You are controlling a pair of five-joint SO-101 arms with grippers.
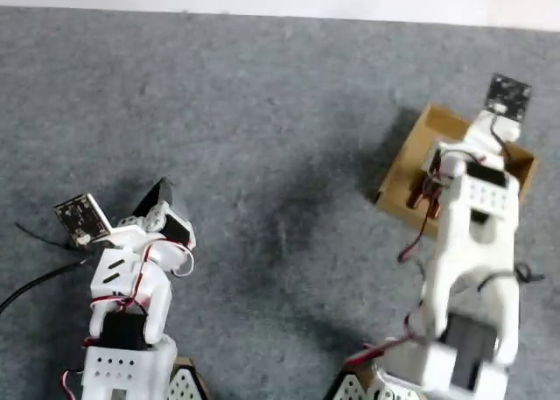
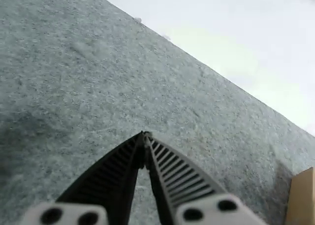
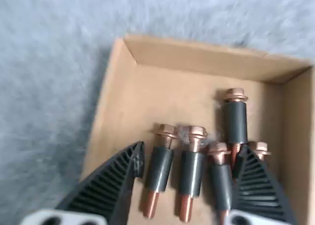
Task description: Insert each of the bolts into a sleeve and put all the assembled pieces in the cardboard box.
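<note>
Well. The right gripper (image 3: 191, 153) hangs over the cardboard box (image 3: 206, 57), jaws spread wide, nothing clamped between them. The box sits at the right, far side of the table (image 1: 280, 111), with the right arm stretched across it in the high view.

- Inside the box are the assembled pieces (image 3: 192, 171): four copper bolts, each seated in a dark sleeve. Three lie side by side, the fourth (image 3: 236, 119) a little farther in.
- A fifth bolt head (image 3: 259, 147) peeks out beside the right-hand finger; its sleeve is hidden, so I cannot say whether it is assembled.
- The open fingers straddle the row of pieces. Whether they touch any is unclear.
- The left gripper (image 2: 145, 136) is at the near left, well apart from the box, its fingertips pressed together with nothing in them. It points out over bare grey surface.

Judgement: the step in hand is the drop-off into the box, and with this many pieces lying inside, the task looks close to done.

The next move calls for a straight lift of the right gripper out of the box. The jaws should be kept wide so that no sleeve gets dragged or tipped over the wall.
</note>
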